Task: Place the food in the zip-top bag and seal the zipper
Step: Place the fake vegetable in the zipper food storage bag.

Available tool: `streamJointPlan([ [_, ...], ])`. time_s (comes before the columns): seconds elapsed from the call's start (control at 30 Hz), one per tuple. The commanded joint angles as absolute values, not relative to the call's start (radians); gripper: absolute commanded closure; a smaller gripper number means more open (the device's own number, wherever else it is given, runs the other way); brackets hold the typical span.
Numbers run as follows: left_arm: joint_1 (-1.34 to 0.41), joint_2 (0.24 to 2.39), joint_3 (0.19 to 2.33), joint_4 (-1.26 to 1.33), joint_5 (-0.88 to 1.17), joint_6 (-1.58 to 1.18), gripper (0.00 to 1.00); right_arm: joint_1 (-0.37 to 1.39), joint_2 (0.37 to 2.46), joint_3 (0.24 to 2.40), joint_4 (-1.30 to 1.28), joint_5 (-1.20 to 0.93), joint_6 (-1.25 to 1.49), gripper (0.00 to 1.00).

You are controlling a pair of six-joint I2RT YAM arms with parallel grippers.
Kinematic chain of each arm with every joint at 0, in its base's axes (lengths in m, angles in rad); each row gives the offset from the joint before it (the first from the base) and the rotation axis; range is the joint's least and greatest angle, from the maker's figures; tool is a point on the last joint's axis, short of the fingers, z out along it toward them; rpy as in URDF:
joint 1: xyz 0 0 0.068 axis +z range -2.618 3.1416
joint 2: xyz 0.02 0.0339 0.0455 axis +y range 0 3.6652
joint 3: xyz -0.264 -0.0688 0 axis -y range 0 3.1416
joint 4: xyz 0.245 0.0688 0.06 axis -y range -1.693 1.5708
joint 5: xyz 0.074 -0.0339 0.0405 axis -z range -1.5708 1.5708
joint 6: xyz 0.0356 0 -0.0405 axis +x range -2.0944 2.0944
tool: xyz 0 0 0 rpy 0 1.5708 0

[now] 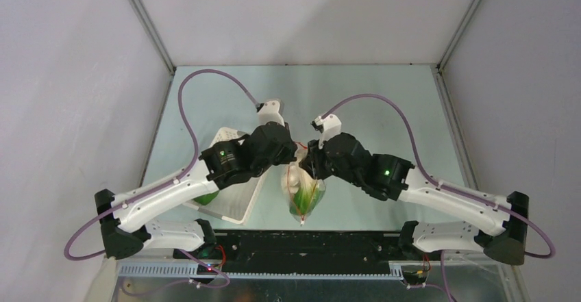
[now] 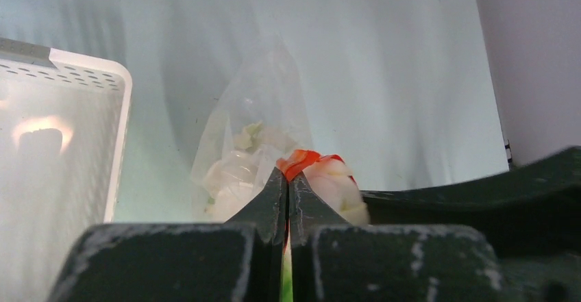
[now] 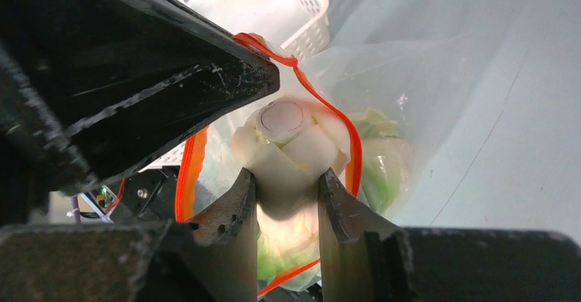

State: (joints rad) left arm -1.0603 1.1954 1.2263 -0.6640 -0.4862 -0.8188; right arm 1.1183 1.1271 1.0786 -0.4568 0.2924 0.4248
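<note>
The clear zip-top bag [image 1: 305, 196] hangs between the two grippers, holding green and white food. My left gripper [image 2: 288, 179] is shut on the red-orange zipper [image 2: 301, 161] at the bag's mouth; white pieces show through the bag [image 2: 236, 172] behind it. My right gripper [image 3: 286, 182] is shut on a bok choy [image 3: 288, 144] by its white stalk end, inside the mouth ringed by the zipper [image 3: 353, 151]. Its green leaves [image 3: 384, 179] sit lower in the bag. In the top view the left gripper [image 1: 293, 153] and right gripper [image 1: 306, 159] meet over the bag.
A white perforated basket [image 1: 236, 203] lies under the left arm and shows in the left wrist view [image 2: 82, 83] and the right wrist view [image 3: 301, 1]. A green item [image 1: 205, 197] lies in it. Grey walls enclose the pale green table [image 1: 384, 103].
</note>
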Motion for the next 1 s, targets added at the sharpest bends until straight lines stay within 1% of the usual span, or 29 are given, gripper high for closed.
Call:
streamJointPlan([
  [0.0,-1.063,1.148,1.293,-0.571,-0.551,-0.85,1.0,1.138,1.18,1.073,-0.611,0.274,0.448,1.0],
  [0.07,-1.063,1.147,1.298,-0.568,-0.537,-0.843,1.0,1.147,1.19,1.074,-0.612,0.302,0.465,1.0],
  [0.13,-1.063,1.136,1.286,-0.545,-0.513,-0.838,1.0,1.148,1.194,1.074,-0.63,0.4,0.543,1.0],
  [0.17,-1.063,1.133,1.277,-0.541,-0.504,-0.839,1.0,1.146,1.19,1.074,-0.65,0.485,0.584,1.0],
  [0.23,-1.063,1.123,1.27,-0.538,-0.495,-0.841,1.0,1.135,1.177,1.074,-0.683,0.595,0.706,0.96],
  [0.27,-1.063,1.116,1.265,-0.534,-0.491,-0.842,1.0,1.127,1.174,1.074,-0.691,0.616,0.757,0.92],
  [0.4,-1.063,1.075,1.209,-0.46,-0.425,-0.83,1.0,1.079,1.18,1.08,-0.742,0.713,0.849,0.9],
  [0.47,-1.064,1.055,1.185,-0.418,-0.378,-0.822,1.0,1.07,1.194,1.085,-0.764,0.731,0.874,0.88],
  [0.5,-1.064,1.05,1.182,-0.411,-0.372,-0.821,1.0,1.066,1.2,1.088,-0.781,0.736,0.885,0.85],
  [0.67,-1.065,1.047,1.187,-0.397,-0.344,-0.823,1.0,1.036,1.274,1.122,-0.851,0.755,0.923,0.81],
  [0.73,-1.065,1.049,1.199,-0.399,-0.354,-0.818,1.0,1.02,1.302,1.136,-0.886,0.75,0.941,0.76],
  [0.77,-1.065,1.051,1.205,-0.407,-0.361,-0.816,1.0,1.009,1.307,1.14,-0.897,0.749,0.955,0.72],
  [0.8,-1.065,1.052,1.218,-0.413,-0.378,-0.813,1.0,1.004,1.315,1.143,-0.916,0.749,0.958,0.71],
  [0.83,-1.065,1.053,1.223,-0.414,-0.385,-0.81,1.0,1.0,1.311,1.148,-0.921,0.75,0.961,0.7],
  [0.9,-1.065,1.06,1.229,-0.419,-0.4,-0.802,1.0,1.008,1.287,1.152,-0.914,0.756,0.953,0.73],
  [0.97,-1.065,1.081,1.237,-0.45,-0.413,-0.788,1.0,1.02,1.261,1.152,-0.882,0.771,0.926,0.73],
])
